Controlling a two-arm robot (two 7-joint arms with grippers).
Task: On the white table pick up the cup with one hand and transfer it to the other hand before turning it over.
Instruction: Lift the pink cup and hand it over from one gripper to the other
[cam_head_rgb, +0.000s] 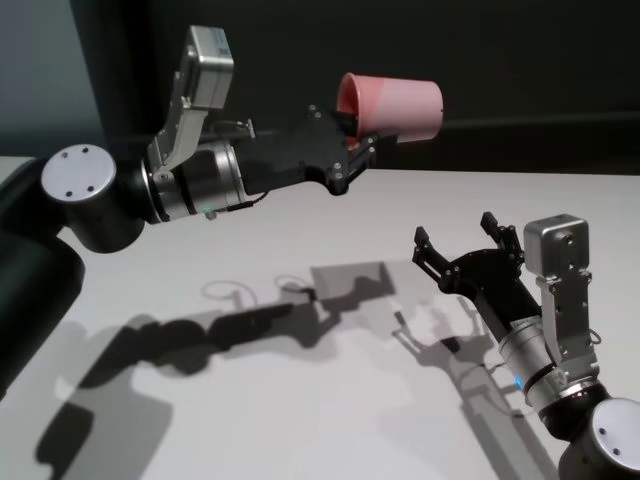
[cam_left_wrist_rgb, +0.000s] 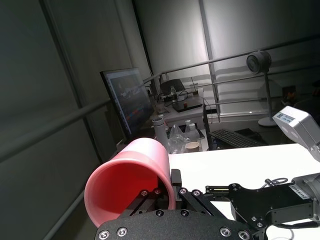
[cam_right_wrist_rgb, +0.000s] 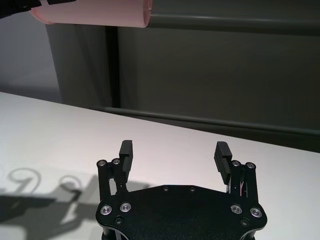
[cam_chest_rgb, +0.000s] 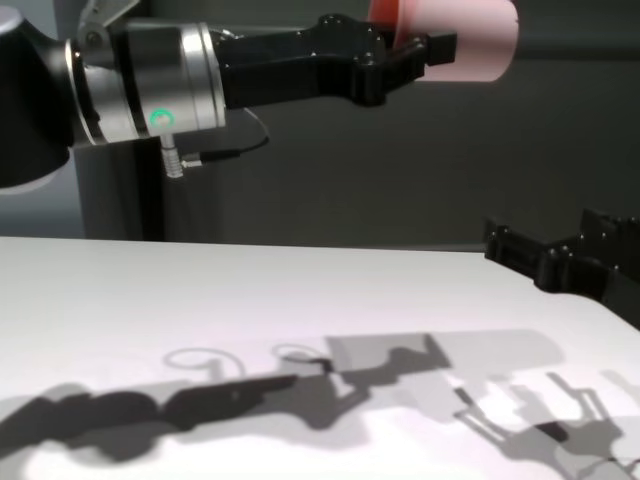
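Pink, my one tapered plastic cup (cam_head_rgb: 392, 105) hung sideways, rim clamped by left gripper (cam_head_rgb: 357, 140); right gripper (cam_head_rgb: 462, 243) gaped empty over the white table (cam_head_rgb: 300, 420).

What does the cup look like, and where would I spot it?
Start at the white table and look above it: the left gripper holds the cup in the air on its side. It is the only pink thing here, smooth, handleless and tapered.

Open air (apparently) around cup (cam_head_rgb: 392, 104)
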